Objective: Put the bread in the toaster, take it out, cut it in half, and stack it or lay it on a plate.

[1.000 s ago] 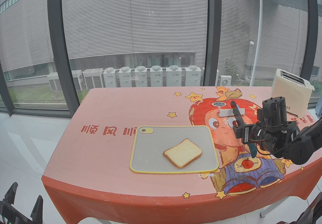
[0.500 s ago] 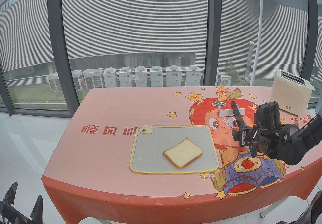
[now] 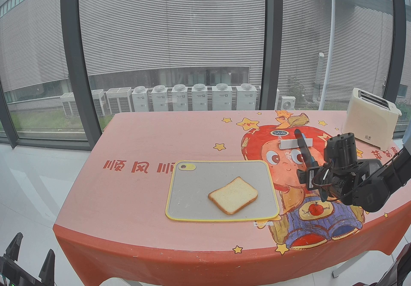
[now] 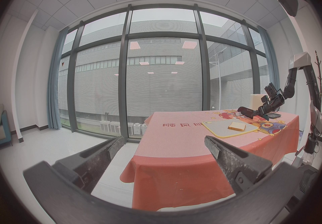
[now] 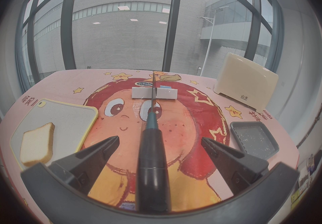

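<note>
Beige bread [image 3: 233, 195] flat on grey board [image 3: 192, 192]; knife [image 3: 305, 150] at right pincer [image 5: 160, 140].

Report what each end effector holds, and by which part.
Nothing is held. The right end effector stands open astride the handle of the knife without touching it; the left end effector is open and empty.

You had the cutting board [image 3: 192, 192] at the front middle of the surface [image 3: 171, 137], with the slice of bread [image 3: 233, 195] lying on its right half. Right of the board, the knife [image 3: 303, 148] had its blade across the rest [image 3: 289, 144] and its handle nearer you. The right gripper [image 5: 159, 141] sat over that handle, jaws apart on either side. The toaster [image 3: 371, 118] stood at the far right corner, with the tray [image 5: 255, 137] just before it.
</note>
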